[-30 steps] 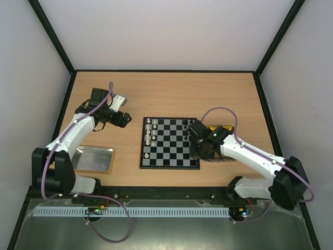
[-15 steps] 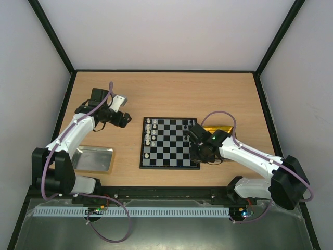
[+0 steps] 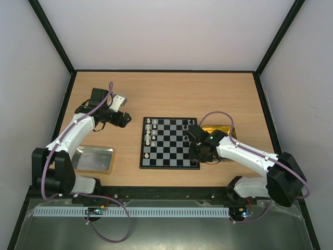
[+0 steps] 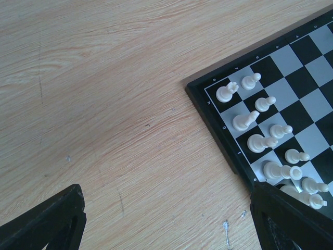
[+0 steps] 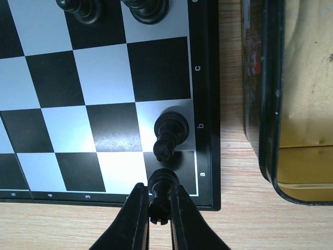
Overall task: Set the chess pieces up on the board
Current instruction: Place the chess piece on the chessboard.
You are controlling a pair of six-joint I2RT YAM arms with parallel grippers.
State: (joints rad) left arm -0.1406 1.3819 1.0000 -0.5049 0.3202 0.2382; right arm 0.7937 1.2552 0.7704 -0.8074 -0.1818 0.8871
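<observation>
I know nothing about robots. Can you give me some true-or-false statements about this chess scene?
1. The right gripper is shut on a black piece. True.
2. The left gripper holds a white piece. False: it is open, holding nothing, over bare table.
3. The white pieces stand along one edge of the board. True.
4. The gold tray lies left of the board. False: it lies on the board's right side.

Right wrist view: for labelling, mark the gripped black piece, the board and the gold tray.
Black piece (image 5: 163, 181): right wrist view, its rounded end.
Board (image 5: 204, 78): right wrist view, dark border.
Gold tray (image 5: 308, 78): right wrist view, bare floor.
</observation>
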